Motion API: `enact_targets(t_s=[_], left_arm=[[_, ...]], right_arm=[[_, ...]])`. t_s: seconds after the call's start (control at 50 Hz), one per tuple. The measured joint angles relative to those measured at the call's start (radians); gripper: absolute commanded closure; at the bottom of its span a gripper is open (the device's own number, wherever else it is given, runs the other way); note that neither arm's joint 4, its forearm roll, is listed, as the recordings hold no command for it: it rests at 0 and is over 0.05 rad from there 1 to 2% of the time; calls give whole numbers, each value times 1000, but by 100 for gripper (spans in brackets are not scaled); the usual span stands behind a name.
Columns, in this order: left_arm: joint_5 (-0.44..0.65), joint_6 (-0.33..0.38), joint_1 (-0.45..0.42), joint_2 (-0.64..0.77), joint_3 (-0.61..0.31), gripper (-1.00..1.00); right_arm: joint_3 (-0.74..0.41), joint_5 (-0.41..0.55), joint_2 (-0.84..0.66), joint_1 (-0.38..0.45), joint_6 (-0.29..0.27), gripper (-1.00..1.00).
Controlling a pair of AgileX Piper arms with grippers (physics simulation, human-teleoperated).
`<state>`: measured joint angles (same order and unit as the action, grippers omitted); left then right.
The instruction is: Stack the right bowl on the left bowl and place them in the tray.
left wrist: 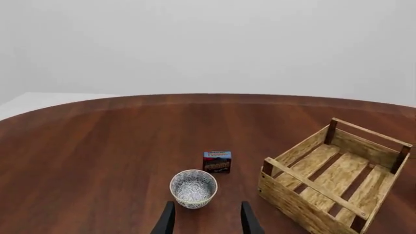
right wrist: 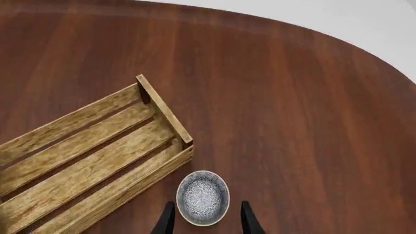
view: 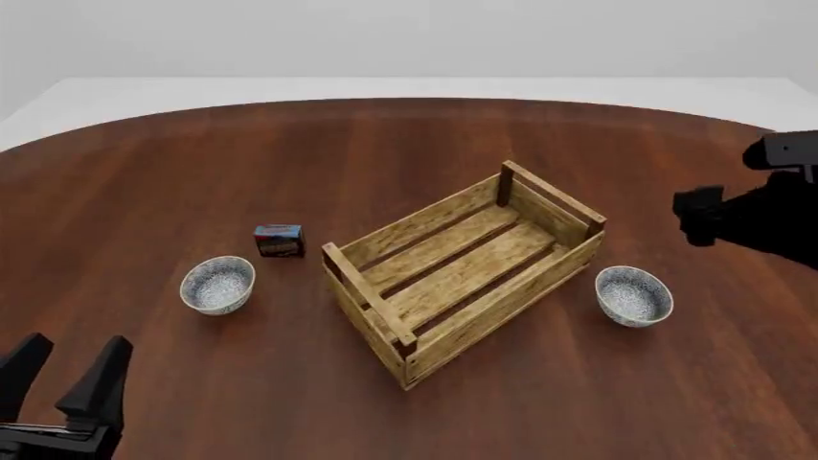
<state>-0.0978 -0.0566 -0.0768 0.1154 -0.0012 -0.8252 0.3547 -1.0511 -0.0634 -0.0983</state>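
Observation:
The left bowl (view: 217, 285), white with a fine blue-grey pattern, stands upright on the table left of the tray (view: 371, 299). A matching right bowl (view: 634, 295) stands to the tray's right. The tray, a light-wood slatted crate, lies at an angle between them with nothing in it. My left gripper (view: 67, 369) is open at the near left, short of the left bowl (left wrist: 193, 188). In the right wrist view my right gripper (right wrist: 205, 218) is open above the right bowl (right wrist: 203, 197), which shows between the fingers. Neither gripper holds anything.
A small dark box with a blue label (view: 279, 240) stands just behind the left bowl, between it and the tray's left end. The dark right arm (view: 767, 216) hangs over the table's right side. The round brown table's far edge (view: 409, 101) curves across the back.

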Motion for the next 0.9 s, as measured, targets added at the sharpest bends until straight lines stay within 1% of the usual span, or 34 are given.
enact_targets(t_s=[0.16, 0.26, 0.48, 0.64, 0.9], left_arm=[[-23, -11, -3, 26, 0, -100], [-34, -15, -5, 41, 0, -100], [-20, -12, -5, 30, -3, -100], [7, -15, -5, 0, -5, -100], [17, -19, -6, -10, -3, -100]], right_arm=[[-37, 22, -83, -15, -16, -100], [-50, 20, -128, -34, -32, -100], [-44, -16, -220, -52, -49, -100], [-29, -42, -272, -50, -50, -100], [6, -100, -360, -44, -43, -100]])
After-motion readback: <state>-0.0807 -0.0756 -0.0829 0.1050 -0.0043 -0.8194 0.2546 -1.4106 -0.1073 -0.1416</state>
